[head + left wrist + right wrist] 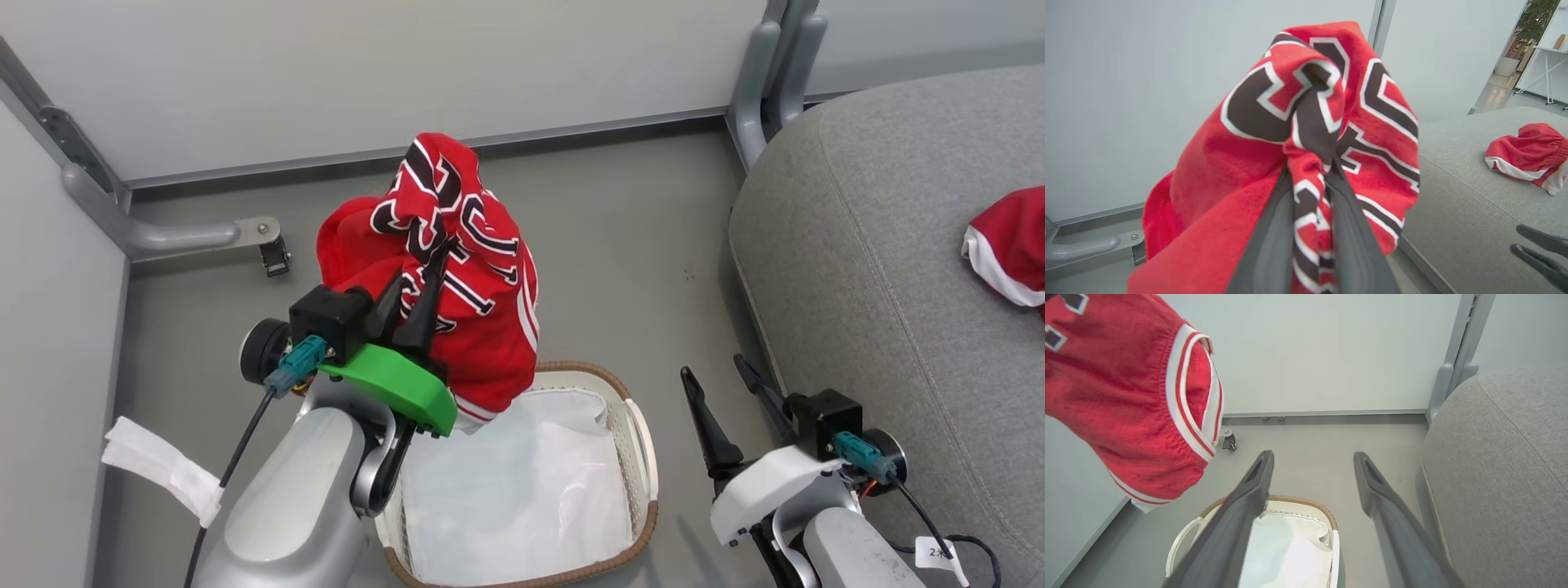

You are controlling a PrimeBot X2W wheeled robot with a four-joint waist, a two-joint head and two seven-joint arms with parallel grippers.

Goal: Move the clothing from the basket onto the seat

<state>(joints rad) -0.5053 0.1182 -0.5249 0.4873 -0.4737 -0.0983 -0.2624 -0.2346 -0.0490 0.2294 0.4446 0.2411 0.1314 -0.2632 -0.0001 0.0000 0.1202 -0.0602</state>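
Jersey (pixel 478 327), red with black white-outlined lettering and a red-and-white striped hem, is held bunched up above the basket (pixel 645 457), its hem hanging clear of the woven rim. A fold of it is clamped between the fingers of the left gripper (pixel 424 261). Shorts (pixel 1012 245), red with a white stripe, are seen crumpled on the grey seat (pixel 865 269). A white liner (pixel 522 490) lies in the basket. The right gripper (pixel 712 366) is held between basket and seat, fingers spread apart, nothing gripped.
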